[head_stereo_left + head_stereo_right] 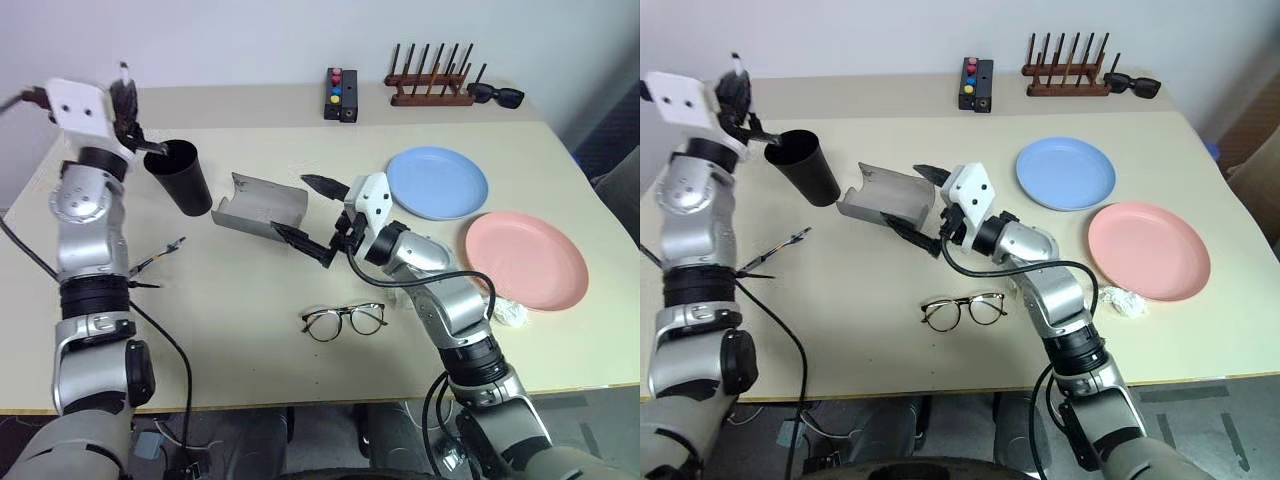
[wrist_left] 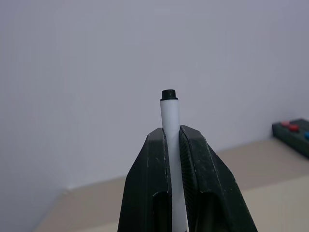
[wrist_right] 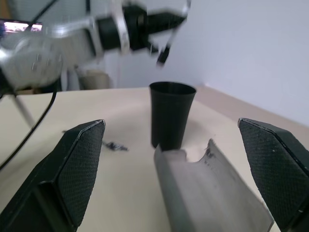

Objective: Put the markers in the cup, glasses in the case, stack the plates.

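The glasses (image 1: 343, 321) lie nearest, at the front of the counter (image 1: 250, 350): thin dark wire rims, round clear lenses, temples folded back, resting flat on the smooth cream top. Just beyond them the right gripper (image 1: 312, 220) hangs with its jaws spread wide and nothing gripped between them; one ribbed black finger sits on either side of the near end of the case (image 1: 258, 207). The case is a grey, felt-skinned shell lying open like a trough, beside the foot of the cup (image 1: 183, 177). The cup is a tall black tapered tumbler, matte plastic, wider at its rim, standing upright at the counter's back left.

Above and just left of the cup's rim the left gripper (image 1: 125, 100) is raised, its jaws pinched shut on a marker (image 2: 170, 125), a slim white barrel with a small black end sticking up past the fingertips. The second marker (image 1: 160, 255), dark and slender with a silvery glint, lies on the counter left of the case.

To the right sit two round shallow plates, apart from one another: the blue plate (image 1: 437, 182) farther back, the pink plate (image 1: 527, 260) nearer, both smooth plastic. A crumpled white scrap (image 1: 512, 314) lies at the pink plate's front edge.
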